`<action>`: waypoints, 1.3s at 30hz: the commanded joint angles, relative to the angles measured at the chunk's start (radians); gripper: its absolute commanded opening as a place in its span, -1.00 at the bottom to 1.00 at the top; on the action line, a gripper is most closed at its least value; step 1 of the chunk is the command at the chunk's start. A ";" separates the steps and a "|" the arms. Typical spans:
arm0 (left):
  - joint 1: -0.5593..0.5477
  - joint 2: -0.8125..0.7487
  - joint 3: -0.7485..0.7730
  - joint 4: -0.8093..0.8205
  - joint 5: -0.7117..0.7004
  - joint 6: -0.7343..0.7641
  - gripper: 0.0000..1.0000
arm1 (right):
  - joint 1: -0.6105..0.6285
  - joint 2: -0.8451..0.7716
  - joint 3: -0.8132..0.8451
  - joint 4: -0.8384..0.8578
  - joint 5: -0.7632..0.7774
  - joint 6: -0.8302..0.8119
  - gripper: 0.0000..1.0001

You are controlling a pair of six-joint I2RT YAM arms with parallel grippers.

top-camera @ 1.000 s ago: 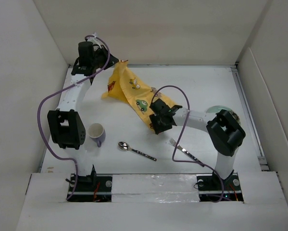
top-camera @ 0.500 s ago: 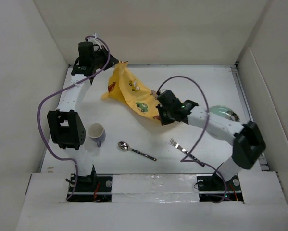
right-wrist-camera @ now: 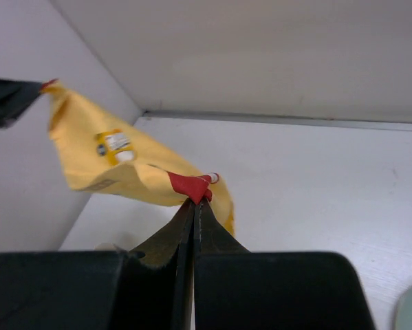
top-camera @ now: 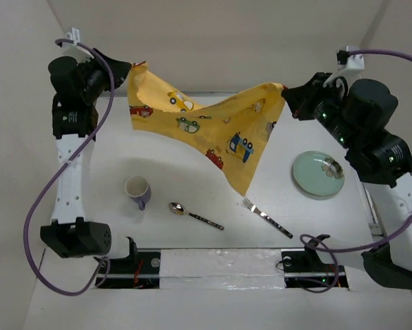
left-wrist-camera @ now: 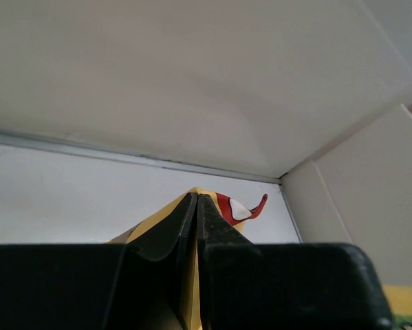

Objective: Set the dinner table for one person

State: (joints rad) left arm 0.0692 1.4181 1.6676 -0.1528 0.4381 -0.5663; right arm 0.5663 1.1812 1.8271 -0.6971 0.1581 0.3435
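Lowest in the top view, the spoon (top-camera: 192, 214) and fork (top-camera: 266, 216) lie on the table (top-camera: 185, 182), which fills the middle of the frame between white walls. Just above them are the cup (top-camera: 138, 191), left of centre, and the plate (top-camera: 318, 173) at the right. The cloth (top-camera: 212, 120) hangs in the air across the upper half, stretched between two corners. Its loose lower corner droops to a point just above the fork's tines in the picture; how high it hangs over them cannot be told.

That drooping corner is the likeliest trouble. If the cloth comes down as it hangs, the corner could sweep the fork or spoon aside, or fold under itself. The cup stands below the left part of the cloth and could be draped or tipped; the plate sits near the right edge of the landing area.

At the upper left, the left gripper (top-camera: 128, 71) has its jaws pressed together on one corner. At the upper right, the right gripper (top-camera: 286, 91) pinches only the red hem tip of another. So slight a hold could slip if the arms pull the cloth tighter.
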 commanded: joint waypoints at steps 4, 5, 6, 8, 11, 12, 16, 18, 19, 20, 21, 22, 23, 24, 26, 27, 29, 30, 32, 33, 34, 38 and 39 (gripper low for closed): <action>-0.009 -0.019 -0.144 0.068 0.085 -0.096 -1.00 | -0.286 0.170 -0.098 0.096 -0.298 0.069 -1.00; -0.009 -0.013 -0.207 0.096 0.090 -0.105 -1.00 | -0.314 0.199 -0.121 0.122 -0.325 0.110 -1.00; -0.009 -0.007 -0.232 0.108 0.085 -0.115 -1.00 | -0.339 0.263 -0.147 0.154 -0.359 0.123 -1.00; -0.009 0.048 -0.275 0.127 0.077 -0.130 -1.00 | -0.382 0.337 -0.158 0.180 -0.419 0.144 -1.00; -0.009 0.178 -0.255 0.145 0.045 -0.135 -1.00 | -0.410 0.489 -0.147 0.234 -0.422 0.164 -1.00; -0.009 0.223 -0.234 0.144 0.041 -0.135 -1.00 | -0.410 0.532 -0.129 0.240 -0.416 0.169 -1.00; -0.032 0.494 -0.062 0.110 -0.001 -0.124 -1.00 | -0.433 0.821 0.090 0.214 -0.381 0.190 -1.00; -0.042 0.554 0.032 0.107 -0.031 -0.122 -1.00 | -0.442 0.902 0.171 0.185 -0.377 0.201 -1.00; -0.042 0.603 0.068 0.095 -0.036 -0.124 -1.00 | -0.451 0.964 0.205 0.179 -0.368 0.221 -1.00; -0.042 0.628 0.142 0.060 -0.041 -0.124 -0.91 | -0.451 0.997 0.286 0.163 -0.364 0.233 -0.89; -0.042 0.646 0.173 0.044 -0.067 -0.116 -0.57 | -0.451 1.018 0.323 0.138 -0.358 0.238 -0.73; -0.031 0.666 0.204 0.030 -0.074 -0.110 -0.39 | -0.451 1.040 0.355 0.131 -0.353 0.241 -0.57; -0.031 0.664 0.234 0.021 -0.079 -0.107 -0.21 | -0.451 1.058 0.403 0.120 -0.350 0.247 -0.20; -0.016 0.662 0.239 0.022 -0.088 -0.098 0.09 | -0.451 1.060 0.415 0.119 -0.345 0.249 -0.01; -0.002 0.627 0.241 0.009 -0.110 -0.078 0.31 | -0.451 1.045 0.414 0.120 -0.330 0.243 0.41; -0.002 0.613 0.241 -0.007 -0.140 -0.061 0.40 | -0.460 1.016 0.394 0.111 -0.327 0.235 0.47; -0.014 0.515 0.123 -0.060 -0.212 0.050 0.34 | -0.460 0.895 0.212 0.123 -0.309 0.180 0.29; -0.014 0.515 0.123 -0.060 -0.229 0.051 0.34 | -0.460 0.894 0.212 0.123 -0.308 0.180 0.29; -0.043 0.426 -0.024 -0.048 -0.265 0.119 0.01 | -0.460 0.740 -0.054 0.212 -0.313 0.175 -0.48; -0.067 0.397 -0.070 -0.048 -0.292 0.137 -0.34 | -0.448 0.685 -0.145 0.247 -0.319 0.181 -0.99; -0.092 0.349 -0.162 -0.042 -0.279 0.158 -0.59 | -0.439 0.587 -0.322 0.296 -0.321 0.195 -1.00; -0.182 0.298 -0.270 -0.094 -0.303 0.213 -0.78 | -0.414 0.396 -0.640 0.324 -0.299 0.233 -1.00; -0.213 0.295 -0.291 -0.135 -0.340 0.247 -0.70 | -0.404 0.364 -0.685 0.318 -0.292 0.244 -0.99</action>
State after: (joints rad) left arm -0.0715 1.7370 1.4296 -0.2138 0.1570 -0.4244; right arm 0.1349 1.6230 1.2682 -0.4355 -0.1566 0.5594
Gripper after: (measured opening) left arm 0.143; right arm 0.010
